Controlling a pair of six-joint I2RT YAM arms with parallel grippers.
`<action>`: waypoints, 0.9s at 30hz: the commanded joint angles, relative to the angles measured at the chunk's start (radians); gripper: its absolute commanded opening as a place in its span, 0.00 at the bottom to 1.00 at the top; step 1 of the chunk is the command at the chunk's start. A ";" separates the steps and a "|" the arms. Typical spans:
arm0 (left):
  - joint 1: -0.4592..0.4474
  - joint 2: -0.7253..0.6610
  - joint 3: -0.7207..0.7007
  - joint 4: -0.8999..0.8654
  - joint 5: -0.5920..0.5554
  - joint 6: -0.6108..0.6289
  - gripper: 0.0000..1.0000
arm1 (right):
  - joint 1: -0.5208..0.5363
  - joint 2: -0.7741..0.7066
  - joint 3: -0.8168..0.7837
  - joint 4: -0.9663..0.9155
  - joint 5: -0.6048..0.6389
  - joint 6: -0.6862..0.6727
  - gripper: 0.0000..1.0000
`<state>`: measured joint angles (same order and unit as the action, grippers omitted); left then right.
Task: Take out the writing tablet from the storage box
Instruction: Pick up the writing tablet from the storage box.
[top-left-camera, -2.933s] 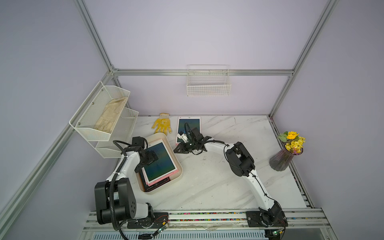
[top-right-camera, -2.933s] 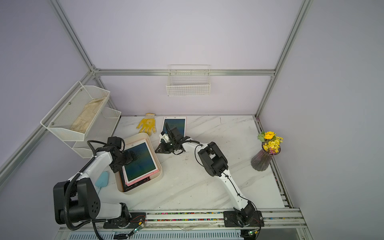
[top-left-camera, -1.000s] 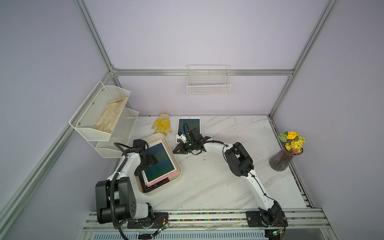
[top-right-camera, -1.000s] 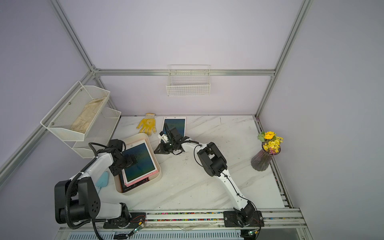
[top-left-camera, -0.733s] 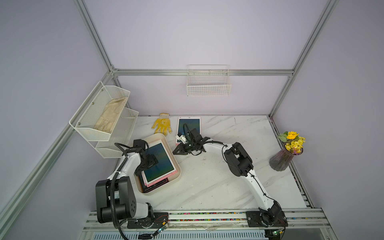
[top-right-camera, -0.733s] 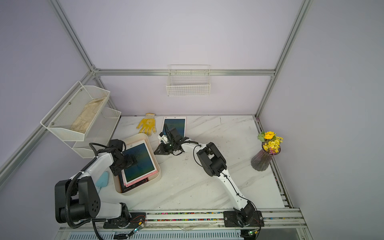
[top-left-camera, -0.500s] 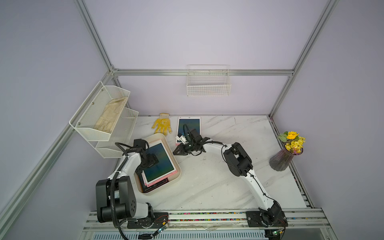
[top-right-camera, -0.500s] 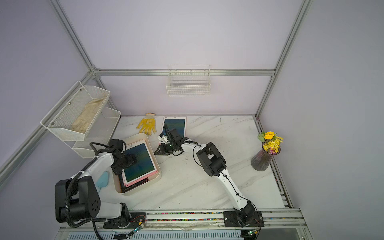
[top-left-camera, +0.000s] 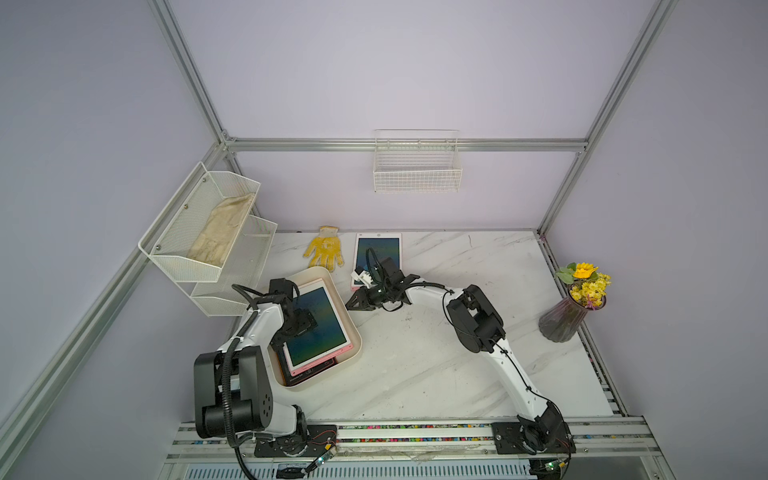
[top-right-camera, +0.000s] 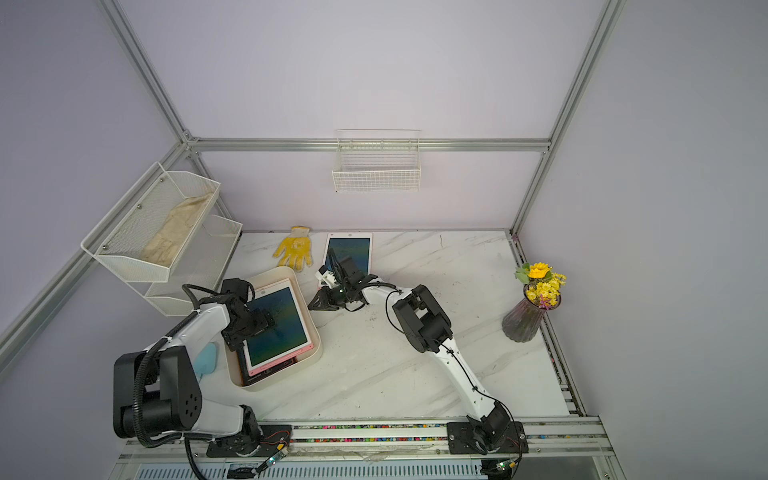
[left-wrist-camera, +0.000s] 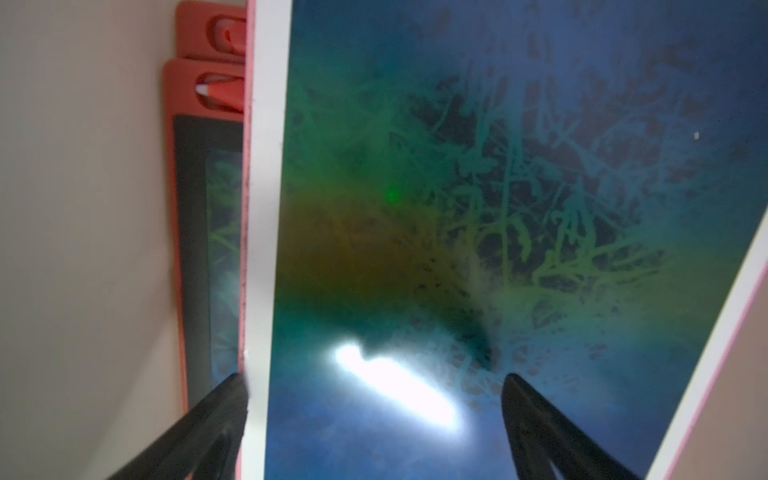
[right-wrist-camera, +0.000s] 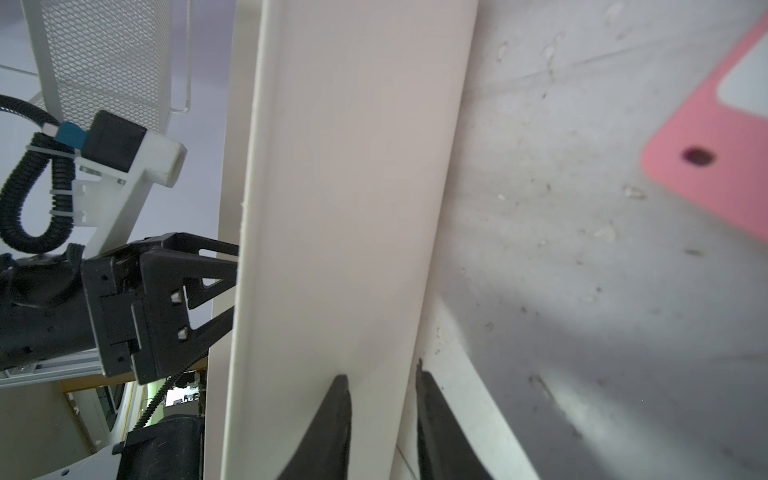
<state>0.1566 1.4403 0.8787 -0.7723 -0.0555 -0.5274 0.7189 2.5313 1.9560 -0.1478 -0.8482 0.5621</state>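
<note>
Two robot arms work at a cream storage box (top-left-camera: 354, 332) that holds a stack of tablets.

The storage box sits on the left part of the marble surface (top-left-camera: 415, 374), close to the left arm's base. The top writing tablet (top-left-camera: 316, 332), pink-edged with a blue-green screen, lies inside the box on red-framed tablets (left-wrist-camera: 193, 208). The left hand (top-left-camera: 306, 326) is low over it, fingers (left-wrist-camera: 224, 407) spread wide. In the left wrist view one tip is at the tablet's white border and the other is over the screen. The right hand (top-left-camera: 353, 303) points at the box's outer wall from the right, its fingers (right-wrist-camera: 332, 415) narrowly parted with the tips at that wall. A second tablet (top-left-camera: 379, 255) lies flat farther back, beside a yellow glove (top-left-camera: 325, 251).
</note>
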 joint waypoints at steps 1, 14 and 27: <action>0.001 -0.054 0.025 -0.032 -0.014 0.011 0.95 | 0.021 0.006 0.034 0.025 -0.036 -0.011 0.30; 0.001 -0.036 0.027 -0.043 -0.024 0.007 0.96 | 0.020 0.007 0.045 0.026 -0.047 -0.018 0.30; 0.001 0.001 0.016 -0.006 0.006 0.013 0.95 | 0.017 0.007 0.046 0.026 -0.054 -0.021 0.30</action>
<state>0.1566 1.4616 0.8787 -0.7895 -0.0593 -0.5282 0.7181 2.5317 1.9675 -0.1482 -0.8570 0.5591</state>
